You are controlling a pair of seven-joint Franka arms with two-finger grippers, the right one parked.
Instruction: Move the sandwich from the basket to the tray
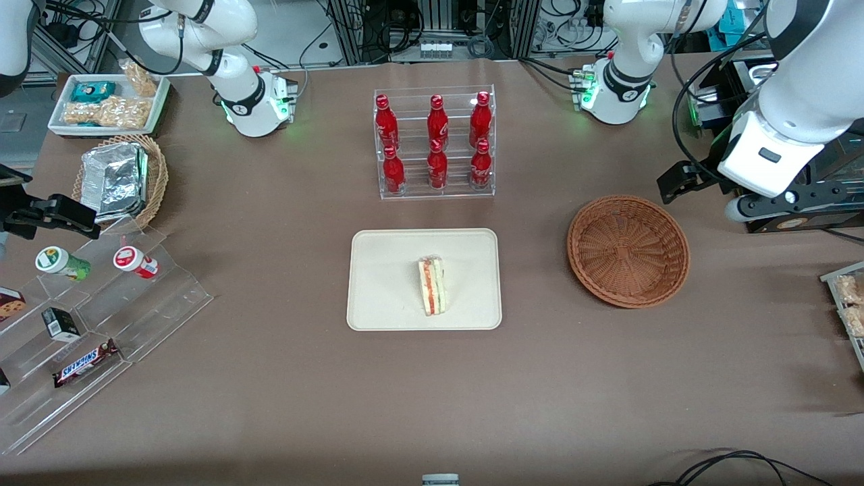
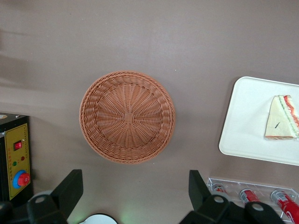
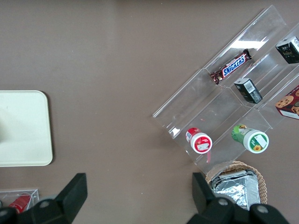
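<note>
- Your worktop (image 1: 283, 378) is covered in plain brown sheeting, lightly creased.
- The sandwich (image 1: 432, 285) lies on the cream tray (image 1: 378, 270) at mid-worktop, filling edge up.
- The basket (image 1: 628, 250) sits bare on the sheeting toward the working arm's end, well apart from the tray.
- Your gripper (image 2: 133, 189) hangs above the worktop just beside the basket, fingers (image 2: 70, 186) spread wide, holding nothing.
- A clear rack of red bottles (image 1: 436, 144) stands farther from the front camera than the tray.
- Cables and equipment racks line the room's edge above the worktop in the front view.
</note>
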